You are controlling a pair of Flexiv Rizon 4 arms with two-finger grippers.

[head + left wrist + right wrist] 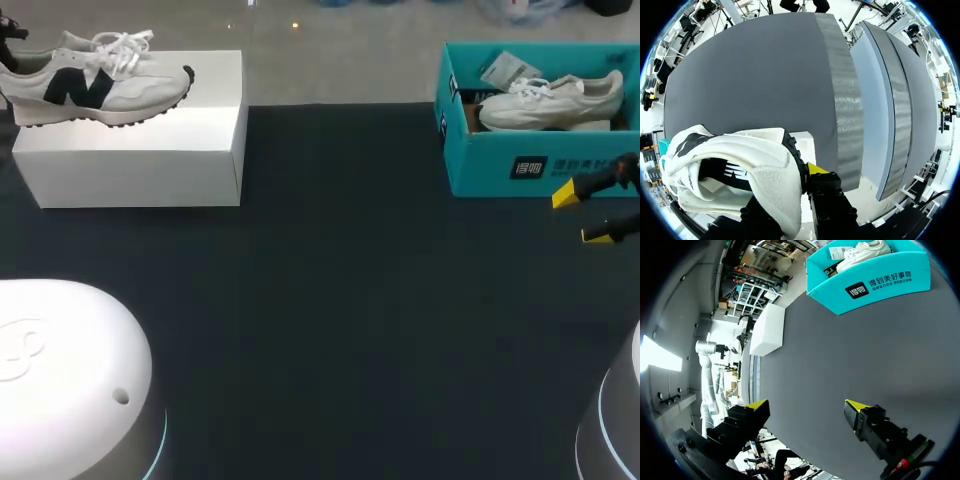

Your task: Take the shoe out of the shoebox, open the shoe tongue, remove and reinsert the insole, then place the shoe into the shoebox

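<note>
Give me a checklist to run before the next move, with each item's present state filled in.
1. Left gripper hold on the sneaker: ok. The heel is pinched between its fingers.
2. Sneaker support: not ok. Its sole is in the air above the white box.
3. Right gripper free: ok. Its fingers are apart with nothing between them, near the front wall of the teal shoebox.
4. Shoebox open: ok. There is no lid on it.
5. Room in the shoebox: ok. Only one white shoe lies inside.
6. Insole seated in the sneaker: cannot tell. No view shows it plainly.
</note>
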